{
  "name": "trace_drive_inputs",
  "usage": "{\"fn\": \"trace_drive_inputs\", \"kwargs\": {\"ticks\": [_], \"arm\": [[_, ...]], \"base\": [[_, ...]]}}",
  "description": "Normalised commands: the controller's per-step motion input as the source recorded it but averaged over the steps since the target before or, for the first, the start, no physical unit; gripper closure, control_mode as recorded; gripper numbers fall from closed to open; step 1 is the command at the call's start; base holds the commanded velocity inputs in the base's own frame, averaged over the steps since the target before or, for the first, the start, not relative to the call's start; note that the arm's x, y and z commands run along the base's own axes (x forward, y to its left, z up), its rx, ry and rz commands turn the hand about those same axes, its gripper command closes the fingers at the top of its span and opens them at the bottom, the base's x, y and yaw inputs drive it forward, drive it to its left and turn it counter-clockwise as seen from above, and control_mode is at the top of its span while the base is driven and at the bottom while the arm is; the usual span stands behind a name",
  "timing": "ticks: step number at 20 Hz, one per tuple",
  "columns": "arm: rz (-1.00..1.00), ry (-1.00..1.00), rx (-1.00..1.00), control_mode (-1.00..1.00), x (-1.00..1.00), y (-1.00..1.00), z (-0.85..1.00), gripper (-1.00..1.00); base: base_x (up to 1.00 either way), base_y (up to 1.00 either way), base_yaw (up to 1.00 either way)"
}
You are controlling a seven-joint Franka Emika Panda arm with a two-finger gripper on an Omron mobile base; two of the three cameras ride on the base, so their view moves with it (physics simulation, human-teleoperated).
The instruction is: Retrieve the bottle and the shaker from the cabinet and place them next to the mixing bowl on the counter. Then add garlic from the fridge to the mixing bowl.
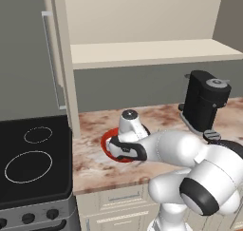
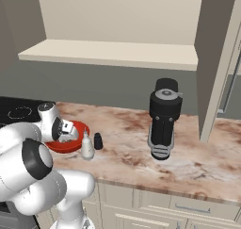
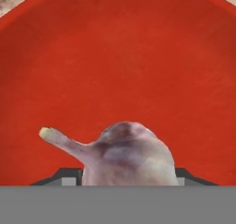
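My gripper (image 3: 129, 177) hangs low inside the red mixing bowl (image 3: 120, 57) with the garlic (image 3: 129, 154) between its dark fingertips (image 3: 69, 176), both tips close against the bulb's sides. The bulb's stem points left in the hand view. From the base, the hand (image 1: 127, 150) reaches down over the bowl (image 1: 105, 144) on the counter (image 1: 95, 166). In the right base view the gripper (image 2: 69, 129) is over the bowl (image 2: 81, 127). The whitish bottle (image 2: 87, 147) and the small black shaker (image 2: 98, 141) stand upright just right of the bowl. The cabinet shelf (image 2: 113, 51) above is bare.
A black coffee machine (image 2: 164, 115) stands on the counter (image 2: 197, 162) to the right, also seen as the tall black machine (image 1: 204, 99). The black stovetop (image 1: 33, 158) lies left of the counter. A tall cabinet side panel (image 1: 64, 59) rises between them.
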Motion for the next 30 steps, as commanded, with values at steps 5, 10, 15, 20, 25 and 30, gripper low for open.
{"fn": "trace_drive_inputs", "kwargs": {"ticks": [5,10,15,20,25,30], "arm": [[0.00,0.00,-0.03,-1.00,0.00,0.00,0.19,-1.00],[0.00,0.00,-0.01,-1.00,0.00,-0.02,0.46,-1.00],[0.00,0.00,0.00,-1.00,-0.01,-0.43,0.82,-1.00],[-0.03,0.00,0.03,-1.00,-0.11,-0.61,0.96,-1.00],[-0.04,0.00,0.05,-1.00,-0.47,-0.55,0.96,-1.00],[-0.08,0.00,0.06,-1.00,-0.76,-0.48,0.89,-1.00]], "base": [[0.00,0.00,0.00],[0.00,0.00,0.00],[0.00,0.00,0.00],[0.00,0.00,0.00],[0.00,0.00,0.00],[0.00,0.00,0.00]]}}
